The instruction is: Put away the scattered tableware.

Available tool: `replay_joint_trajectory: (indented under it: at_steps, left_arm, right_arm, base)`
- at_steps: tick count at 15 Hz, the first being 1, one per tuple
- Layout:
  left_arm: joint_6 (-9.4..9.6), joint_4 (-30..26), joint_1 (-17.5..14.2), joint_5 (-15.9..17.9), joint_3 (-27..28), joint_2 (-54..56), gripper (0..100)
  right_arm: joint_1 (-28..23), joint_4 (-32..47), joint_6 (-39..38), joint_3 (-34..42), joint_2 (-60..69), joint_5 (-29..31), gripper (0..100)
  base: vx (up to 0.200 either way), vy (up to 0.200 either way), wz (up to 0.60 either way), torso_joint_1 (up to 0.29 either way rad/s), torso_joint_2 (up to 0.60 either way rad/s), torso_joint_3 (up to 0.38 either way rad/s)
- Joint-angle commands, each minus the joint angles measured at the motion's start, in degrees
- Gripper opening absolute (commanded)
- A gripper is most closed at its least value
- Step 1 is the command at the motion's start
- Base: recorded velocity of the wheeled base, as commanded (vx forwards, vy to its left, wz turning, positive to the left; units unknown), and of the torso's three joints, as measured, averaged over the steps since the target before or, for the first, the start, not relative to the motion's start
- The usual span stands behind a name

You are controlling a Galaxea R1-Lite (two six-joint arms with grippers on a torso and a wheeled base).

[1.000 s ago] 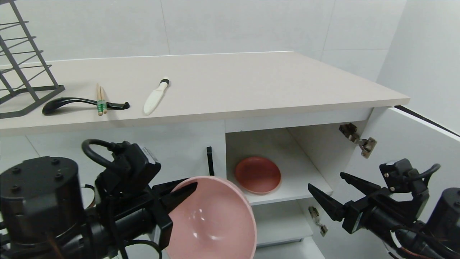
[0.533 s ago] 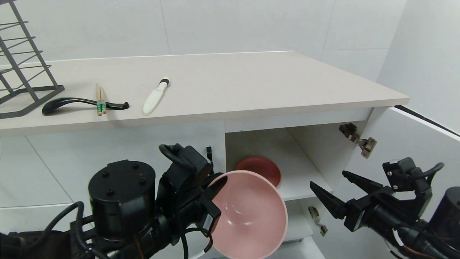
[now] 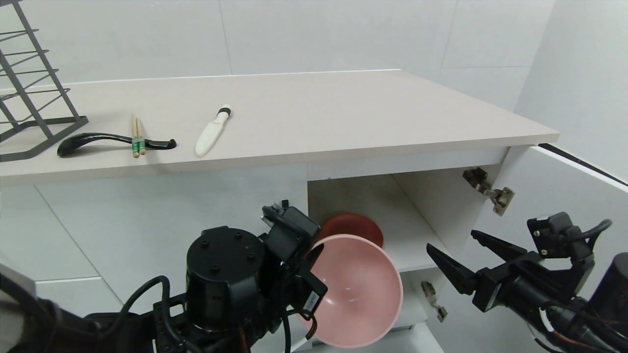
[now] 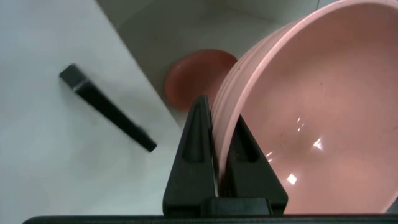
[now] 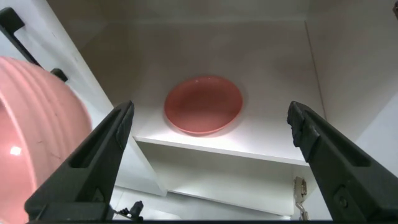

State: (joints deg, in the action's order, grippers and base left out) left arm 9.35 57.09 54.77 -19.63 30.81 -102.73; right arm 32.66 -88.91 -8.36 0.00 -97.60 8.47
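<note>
Currently stowing pink bowl (image 3: 358, 294), rim clamped in left gripper (image 4: 219, 118); right gripper (image 3: 451, 240) at three o'clock, spread apart. Probably next: lift onto shelf (image 3: 409, 235), beside red plate (image 3: 351, 224) at twelve o'clock.

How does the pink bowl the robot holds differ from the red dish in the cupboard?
The pink bowl is deep and pale; the red dish is shallow and darker. The pink bowl is tilted, clamped by the left gripper; the red dish lies flat on the shelf. Both are round.
</note>
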Motion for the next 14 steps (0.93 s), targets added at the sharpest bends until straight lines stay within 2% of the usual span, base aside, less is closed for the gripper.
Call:
replay_joint_trajectory:
  at_steps: [1, 2, 7, 14]
  left_arm:
    - [0.05, 1.97, 0.6, -1.03, 2.42, -4.14, 0]
    - [0.32, 4.08, 1.39, -2.17, 3.74, -6.34, 0]
    - [5.33, 14.28, 1.13, -4.02, 4.88, -12.58, 0]
    - [5.77, 16.65, 1.04, -4.89, 6.99, -15.22, 0]
  right_arm:
    - [0.04, -0.04, -0.07, 0.0, -0.14, -0.03, 100]
    - [0.04, -0.04, -0.07, 0.0, -0.14, -0.03, 100]
    - [0.04, -0.04, 0.01, 0.0, -0.14, -0.03, 100]
    - [0.12, -0.04, 0.01, 0.0, -0.05, -0.03, 100]
  base:
    - [0.0, 0.0, 0.0, 0.0, 0.0, 0.0]
    - [0.0, 0.0, 0.0, 0.0, 0.0, 0.0]
    - [0.0, 0.0, 0.0, 0.0, 0.0, 0.0]
    - [0.0, 0.0, 0.0, 0.0, 0.0, 0.0]
